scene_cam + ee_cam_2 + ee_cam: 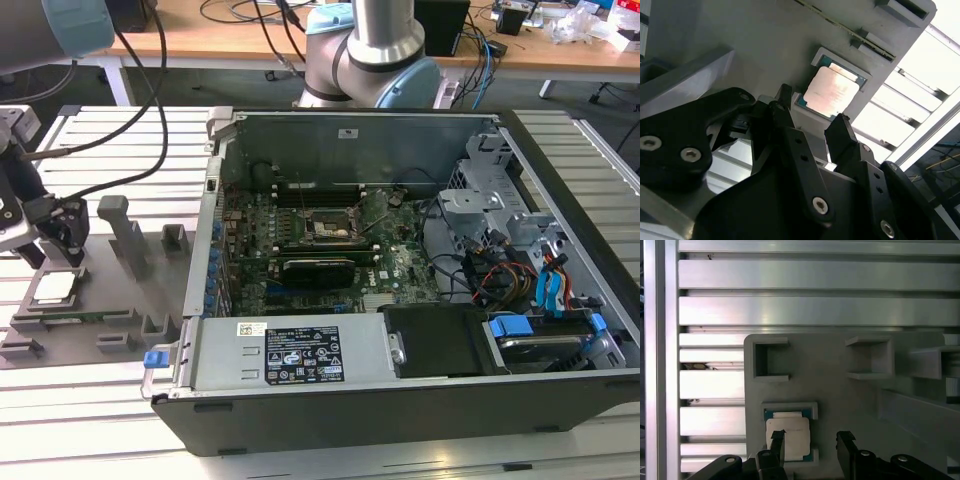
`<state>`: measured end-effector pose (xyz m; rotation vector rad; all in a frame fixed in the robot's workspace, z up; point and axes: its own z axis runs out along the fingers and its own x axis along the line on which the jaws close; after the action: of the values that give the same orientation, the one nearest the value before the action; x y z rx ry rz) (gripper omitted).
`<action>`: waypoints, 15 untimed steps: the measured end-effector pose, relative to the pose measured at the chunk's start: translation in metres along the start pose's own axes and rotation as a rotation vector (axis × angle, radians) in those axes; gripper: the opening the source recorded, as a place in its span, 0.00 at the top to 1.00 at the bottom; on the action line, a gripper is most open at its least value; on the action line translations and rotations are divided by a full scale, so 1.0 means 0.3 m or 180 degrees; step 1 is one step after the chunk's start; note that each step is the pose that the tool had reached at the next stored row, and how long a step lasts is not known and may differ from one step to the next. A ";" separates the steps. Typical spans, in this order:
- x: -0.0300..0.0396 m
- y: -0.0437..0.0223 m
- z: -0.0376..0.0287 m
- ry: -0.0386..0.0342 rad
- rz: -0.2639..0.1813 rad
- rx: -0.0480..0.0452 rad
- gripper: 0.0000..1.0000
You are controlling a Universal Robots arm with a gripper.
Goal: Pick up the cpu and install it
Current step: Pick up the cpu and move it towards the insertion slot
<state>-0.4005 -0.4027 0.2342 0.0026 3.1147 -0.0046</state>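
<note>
Over at the exterior view's left, the black two-fingered gripper (58, 240) hangs low above a flat grey plastic tray (120, 300) with upright holders. The tray lies on a slatted aluminium table (80, 430). The cpu (55, 288), a small flat square chip with a silvery metal top and a thin darker rim, sits level in a shallow square recess of that tray, directly under the gripper. In both wrist views the claw stands wide, with nothing held between its fingers. In the second wrist view the gripper (812, 120) frames the cpu (832, 92), which lies beyond the tips and catches a pale glare. In the first wrist view one of the fingers (778, 442) overlaps the chip's edge, while the other stands over bare tray (840, 390) beside the recess. Whether a tip touches the cpu (788, 437) I cannot tell. The middle and right of the exterior view are taken up by an open dark desktop computer case (400, 410) lying on its side. Inside it is a green motherboard (400, 265) whose black-framed square socket (325, 228) is well apart from the chip. Behind the case, at top centre, rises the grey and pale-blue base of the robot arm (370, 50). Black cables (163, 90) loop across the upper left, and a wooden desk (220, 30) runs along the top edge.
</note>
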 end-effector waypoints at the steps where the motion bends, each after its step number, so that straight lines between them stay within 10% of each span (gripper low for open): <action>1: 0.000 0.000 0.002 0.0000 0.0000 0.0000 0.45; 15: 0.040 -0.030 0.046 0.0000 -0.0006 0.0002 0.45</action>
<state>-0.4122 -0.4117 0.2202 -0.0001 3.1148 -0.0054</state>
